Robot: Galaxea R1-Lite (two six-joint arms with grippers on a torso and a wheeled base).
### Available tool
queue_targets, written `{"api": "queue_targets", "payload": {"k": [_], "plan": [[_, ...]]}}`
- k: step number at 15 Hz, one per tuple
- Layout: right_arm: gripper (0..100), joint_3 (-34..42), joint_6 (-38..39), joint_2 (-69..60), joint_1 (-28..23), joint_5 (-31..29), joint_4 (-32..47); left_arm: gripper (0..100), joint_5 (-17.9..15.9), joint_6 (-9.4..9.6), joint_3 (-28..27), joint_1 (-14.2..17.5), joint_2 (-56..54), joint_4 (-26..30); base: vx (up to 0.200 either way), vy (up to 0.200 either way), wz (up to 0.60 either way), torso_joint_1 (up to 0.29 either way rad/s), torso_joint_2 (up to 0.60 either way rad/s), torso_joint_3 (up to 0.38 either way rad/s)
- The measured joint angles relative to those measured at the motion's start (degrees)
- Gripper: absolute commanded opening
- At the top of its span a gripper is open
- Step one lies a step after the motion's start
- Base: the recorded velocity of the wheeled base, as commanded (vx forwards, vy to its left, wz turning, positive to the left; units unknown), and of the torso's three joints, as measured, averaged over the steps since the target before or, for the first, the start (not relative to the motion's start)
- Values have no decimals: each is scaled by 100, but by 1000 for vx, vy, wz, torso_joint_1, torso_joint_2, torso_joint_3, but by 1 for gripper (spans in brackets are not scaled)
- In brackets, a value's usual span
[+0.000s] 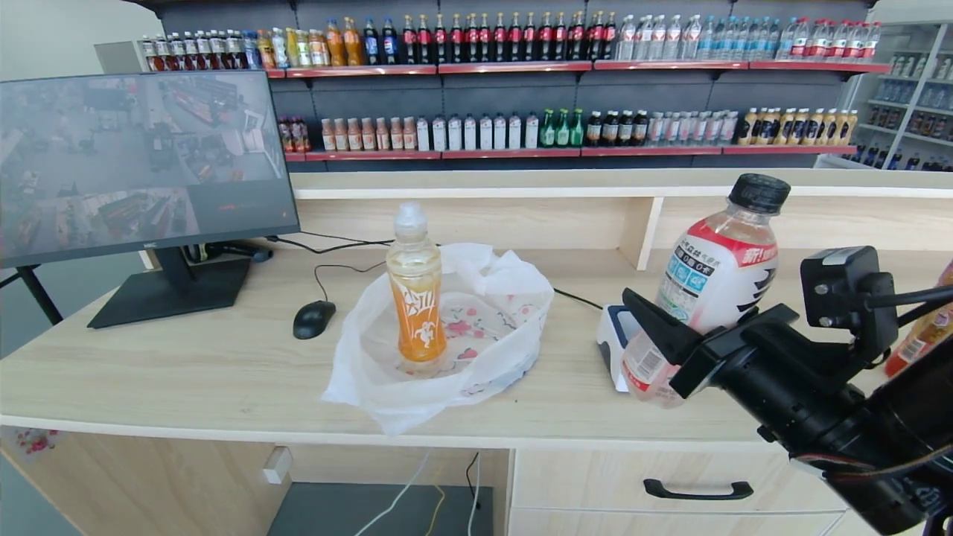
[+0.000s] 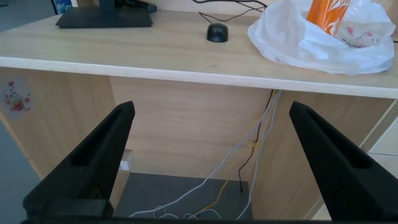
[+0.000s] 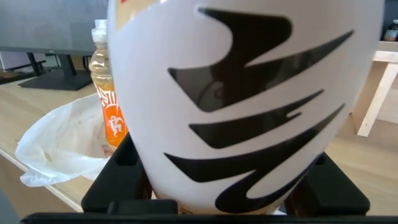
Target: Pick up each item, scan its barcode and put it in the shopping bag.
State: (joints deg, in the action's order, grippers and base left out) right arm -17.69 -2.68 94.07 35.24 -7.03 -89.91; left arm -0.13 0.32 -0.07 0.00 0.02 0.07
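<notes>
My right gripper [image 1: 674, 350] is shut on a clear bottle with a white, red and black label and a black cap [image 1: 707, 286]. It holds the bottle tilted just above the white barcode scanner [image 1: 614, 335], and the label [image 3: 249, 99] looms large in the right wrist view. An orange drink bottle [image 1: 415, 294] stands upright inside the white shopping bag [image 1: 491, 327] at the counter's middle; bottle [image 3: 109, 93] and bag [image 3: 62, 140] lie left of the held bottle. My left gripper [image 2: 211, 155] hangs open below the counter's front edge, with nothing between its fingers.
A monitor [image 1: 134, 160] on a black stand sits at the counter's left, with a black mouse [image 1: 313, 318] and cables beside it. Another orange bottle [image 1: 923, 327] peeks in at the right edge. Drink shelves line the back wall. A drawer handle [image 1: 696, 489] is below the counter.
</notes>
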Motion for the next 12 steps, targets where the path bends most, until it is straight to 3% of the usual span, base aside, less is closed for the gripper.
{"api": "queue_targets", "payload": {"k": [6,12], "plan": [[0,-146,55,110,9,11,-6,100,0,1,0,0,0,4,0,200,0,2,3,5],[0,-846,246,835,-168,9,0,100,-5,11,-2,2,0,0,0,0,0,0,0,0]]}}
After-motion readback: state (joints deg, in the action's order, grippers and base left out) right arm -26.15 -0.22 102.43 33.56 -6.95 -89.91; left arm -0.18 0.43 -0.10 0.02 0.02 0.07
